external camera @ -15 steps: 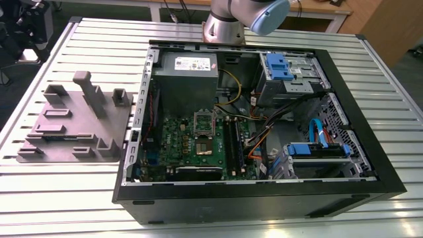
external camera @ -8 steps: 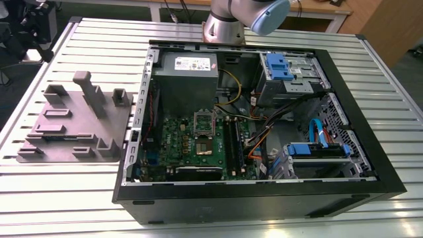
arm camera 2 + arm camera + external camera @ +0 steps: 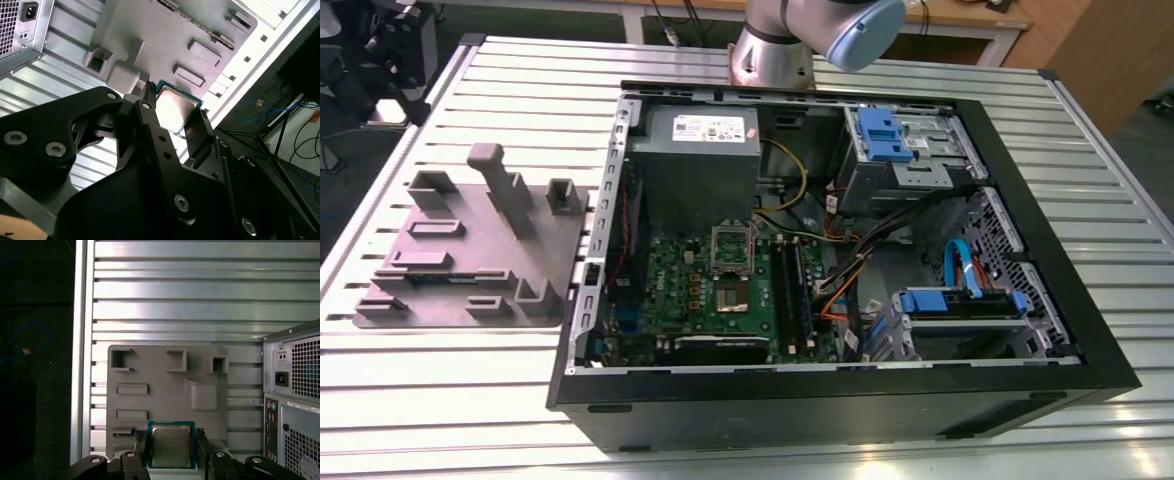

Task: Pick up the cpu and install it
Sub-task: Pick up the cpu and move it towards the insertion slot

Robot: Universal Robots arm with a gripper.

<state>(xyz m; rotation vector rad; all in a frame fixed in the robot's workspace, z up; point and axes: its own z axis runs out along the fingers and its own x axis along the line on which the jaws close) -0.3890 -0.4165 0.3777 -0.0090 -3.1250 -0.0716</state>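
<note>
We see the gripper (image 3: 171, 436) clenched on the cpu (image 3: 171, 447), its two black fingers (image 3: 203, 447) pressing on opposite edges of the chip in both wrist views. The cpu is a thin square with a pale, brushed-metal lid set in a green rim. It is held clear of the tray (image 3: 165, 390) behind it, a matte grey moulded plate with square pockets, low rectangular blocks and one rounded boss (all the same dull material). The tray lies on the table (image 3: 520, 400), whose top is made of ribbed, shiny aluminium slats.

In the exterior view the tray sits at nine o'clock of the case (image 3: 854, 410) (that is, on the exterior view's left). The case is a black box lying open on its side. Inside it, the green motherboard (image 3: 667, 270) fills the seven o'clock part. A rectangular metal socket frame (image 3: 731, 240) sits toward the board's twelve o'clock. The power supply (image 3: 700, 150), a plain grey box with a white label, lies at eleven o'clock within the case. The arm (image 3: 781, 45), a silvery tube with a pale blue cap, rises at the case's twelve o'clock.
</note>
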